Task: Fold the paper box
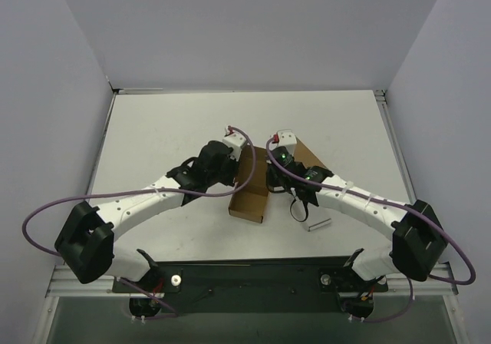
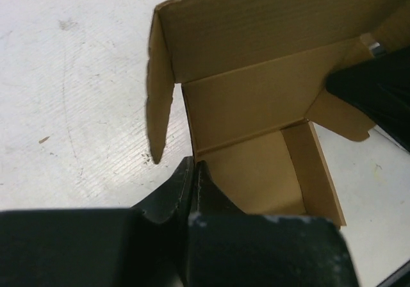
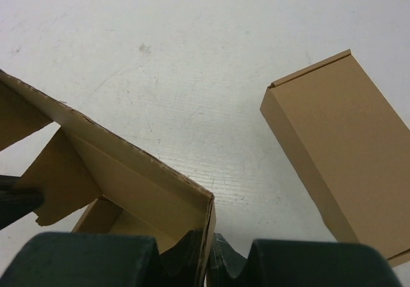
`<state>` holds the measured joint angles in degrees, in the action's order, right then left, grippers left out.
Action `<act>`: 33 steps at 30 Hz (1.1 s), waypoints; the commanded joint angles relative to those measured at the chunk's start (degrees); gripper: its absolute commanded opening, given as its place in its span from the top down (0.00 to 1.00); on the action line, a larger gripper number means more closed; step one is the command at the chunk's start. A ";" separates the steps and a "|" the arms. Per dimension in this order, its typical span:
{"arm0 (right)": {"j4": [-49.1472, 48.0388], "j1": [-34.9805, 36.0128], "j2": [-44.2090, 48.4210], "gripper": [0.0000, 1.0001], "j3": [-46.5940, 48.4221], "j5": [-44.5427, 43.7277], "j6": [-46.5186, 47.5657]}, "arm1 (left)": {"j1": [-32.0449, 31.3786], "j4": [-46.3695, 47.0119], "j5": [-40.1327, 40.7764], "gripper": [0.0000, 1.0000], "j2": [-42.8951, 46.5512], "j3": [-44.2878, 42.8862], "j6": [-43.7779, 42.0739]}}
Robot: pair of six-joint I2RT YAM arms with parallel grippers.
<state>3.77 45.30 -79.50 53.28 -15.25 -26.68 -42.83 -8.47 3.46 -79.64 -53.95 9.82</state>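
At mid-table, pinches the paper box (image 1: 249,184) by both long side walls, left jaws on its left, right jaws on its right.

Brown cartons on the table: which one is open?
The paper box, pinched by the left gripper and the right gripper: its flaps stand out and its inside shows. The longer oblong carton beside it is closed.

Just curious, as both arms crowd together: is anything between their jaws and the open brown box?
Nothing visible is. The left jaws and the right jaws each pinch a wall of the paper box directly. The longer carton lies apart, to its right.
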 commanded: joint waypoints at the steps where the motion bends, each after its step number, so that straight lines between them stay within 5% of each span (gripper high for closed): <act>1: -3.06 4.70 0.75 0.92 -0.72 -9.08 -3.72 | -6.81 2.65 13.13 1.00 -0.35 -0.55 4.58; 9: -13.60 11.65 2.69 0.92 -8.44 -19.82 -10.23 | -15.52 18.55 25.96 1.00 2.29 11.14 9.07; 16: -16.33 15.43 3.13 0.92 -10.12 -26.67 -11.82 | -19.66 23.24 30.37 1.00 4.75 17.82 12.40; 33: -34.23 13.76 -0.39 1.00 -7.91 -21.86 3.03 | -20.54 34.91 34.16 1.00 9.06 22.04 5.38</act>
<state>-15.07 58.74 -79.64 45.12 -41.10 -25.63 -62.22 17.80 40.77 -71.53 -33.21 16.88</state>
